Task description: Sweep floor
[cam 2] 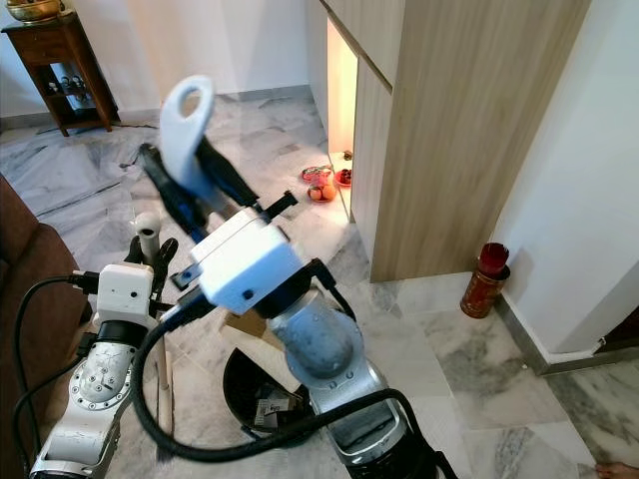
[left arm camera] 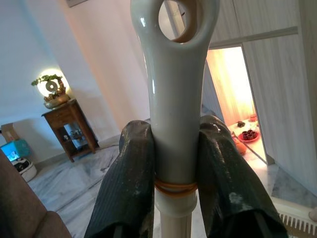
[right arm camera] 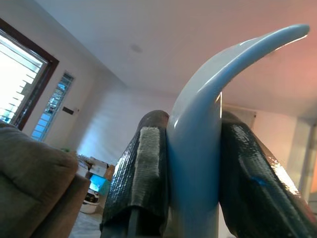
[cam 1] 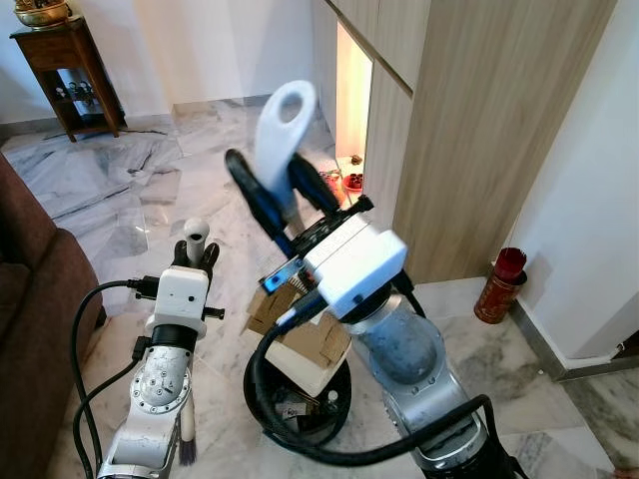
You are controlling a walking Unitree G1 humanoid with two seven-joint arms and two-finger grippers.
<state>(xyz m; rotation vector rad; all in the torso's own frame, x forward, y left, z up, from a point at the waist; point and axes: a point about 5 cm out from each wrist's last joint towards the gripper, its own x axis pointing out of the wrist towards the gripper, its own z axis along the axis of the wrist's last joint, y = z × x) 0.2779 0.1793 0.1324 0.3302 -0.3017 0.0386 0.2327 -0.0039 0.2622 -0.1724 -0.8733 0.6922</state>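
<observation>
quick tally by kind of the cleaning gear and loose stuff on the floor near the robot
white handles held in grippers: 2, one in the left gripper, one in the right gripper
black bin: 1
cardboard pieces on the bin: 1 cluster, exact count unclear
red canister by the wall: 1
wooden side table: 1
total: 6

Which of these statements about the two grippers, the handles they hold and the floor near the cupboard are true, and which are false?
1. The right gripper is shut on a white handle with a hole at its end. True.
2. The left gripper is open. False: it is shut on a pale handle.
3. A black bin stands on the floor between the arms. True.
4. The red container lies on the sofa. False: it stands on the marble floor beside the wooden cupboard.
</observation>
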